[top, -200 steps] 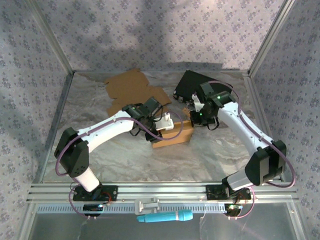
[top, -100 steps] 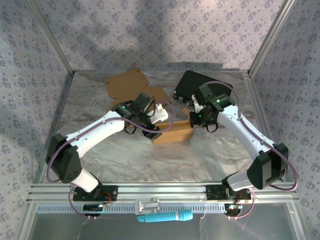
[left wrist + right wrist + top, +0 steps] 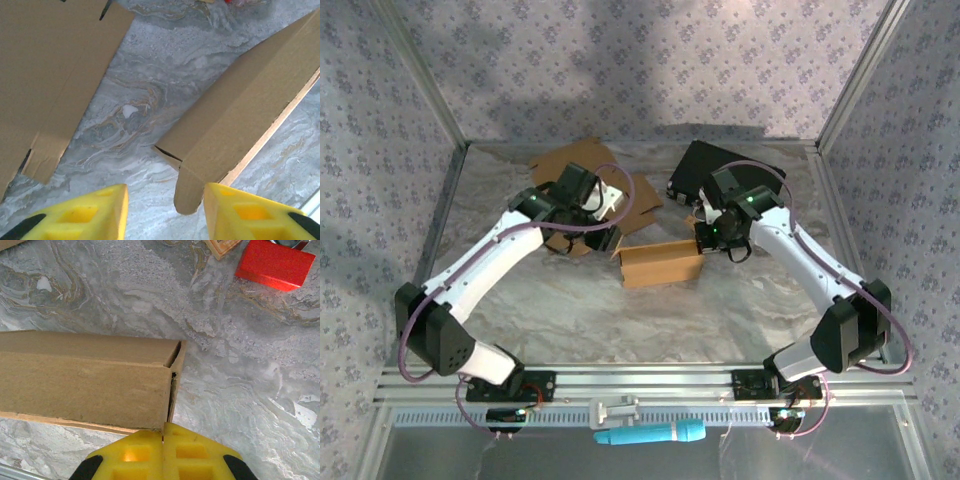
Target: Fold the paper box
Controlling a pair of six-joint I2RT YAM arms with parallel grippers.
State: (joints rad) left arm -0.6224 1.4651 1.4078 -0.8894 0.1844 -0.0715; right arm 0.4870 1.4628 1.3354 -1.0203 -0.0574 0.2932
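Left gripper (image 3: pixel 607 203): partly open, with nothing held; it is raised over the rear left of the tabletop (image 3: pixel 570 310). In the left wrist view (image 3: pixel 165 210) a loose end flap of the box is seen between the yellow fingers (image 3: pixel 95 212), just beside the right-hand one.
Flat sheet (image 3: pixel 570 165): laid unfolded on the tabletop at the rear left, partly covered by the left gripper in the top view; in the wrist view (image 3: pixel 50 65) it is seen apart from the box.
Box (image 3: pixel 660 265): set near the middle of the tabletop, lying lengthwise left to right. Its left end (image 3: pixel 250 100) is unheld and its right end (image 3: pixel 85 385) is met by the right gripper.
Right gripper (image 3: pixel 706 237): closed, its pads pressed together (image 3: pixel 163 450) on the thin wall at the box's right end.
Red block (image 3: pixel 275 264): lying on the tabletop beyond the box, well apart from it.
Change, left: the left gripper has been drawn back from the box's left end to the rear left.
Change, right: the right gripper has been kept at the box's right end, and the box is hardly displaced.
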